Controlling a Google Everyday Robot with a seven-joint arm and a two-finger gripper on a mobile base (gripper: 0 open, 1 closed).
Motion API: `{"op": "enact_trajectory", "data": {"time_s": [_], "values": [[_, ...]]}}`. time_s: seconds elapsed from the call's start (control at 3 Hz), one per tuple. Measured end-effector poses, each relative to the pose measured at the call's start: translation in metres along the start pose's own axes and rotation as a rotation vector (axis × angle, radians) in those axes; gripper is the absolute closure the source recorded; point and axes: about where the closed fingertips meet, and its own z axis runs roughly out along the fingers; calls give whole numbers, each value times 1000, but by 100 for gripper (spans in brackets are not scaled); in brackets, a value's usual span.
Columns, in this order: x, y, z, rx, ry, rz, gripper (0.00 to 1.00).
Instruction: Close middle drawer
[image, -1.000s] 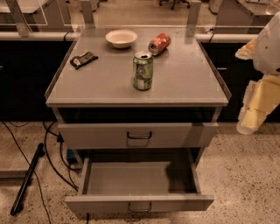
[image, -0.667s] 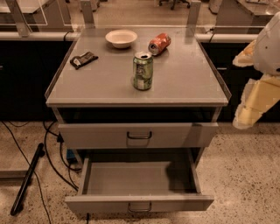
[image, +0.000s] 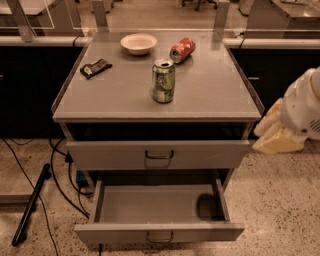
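Observation:
The middle drawer (image: 159, 232) is the wide, shallow grey one. It is pulled far out at the bottom of the view, its inside is empty, and a small handle (image: 160, 236) sits at the centre of its front. Above it, the top drawer (image: 159, 154), with a larger handle, stands slightly out from the cabinet. The lowest drawer is out of view. My gripper (image: 276, 134) is the cream part under the white arm (image: 302, 107). It hangs to the right of the cabinet at top-drawer height, apart from both drawers.
On the cabinet top (image: 210, 90) stand an upright green can (image: 163, 80), a red can on its side (image: 182, 49), a white bowl (image: 138, 43) and a dark flat packet (image: 95, 68). Cables and a black pole (image: 31, 205) lie on the floor to the left.
The arm and gripper have moved a little down and to the left, towards the cabinet's right side. The drawers and the things on top have not moved.

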Motion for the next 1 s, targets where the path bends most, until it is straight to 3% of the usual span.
{"op": "enact_trajectory", "data": {"time_s": [0.33,0.67,1.0], "values": [[17,27,45,-21,-27,28,89],[41,66,101,-87,-27,55,100],[42,66,101,-87,-27,55,100]]}}
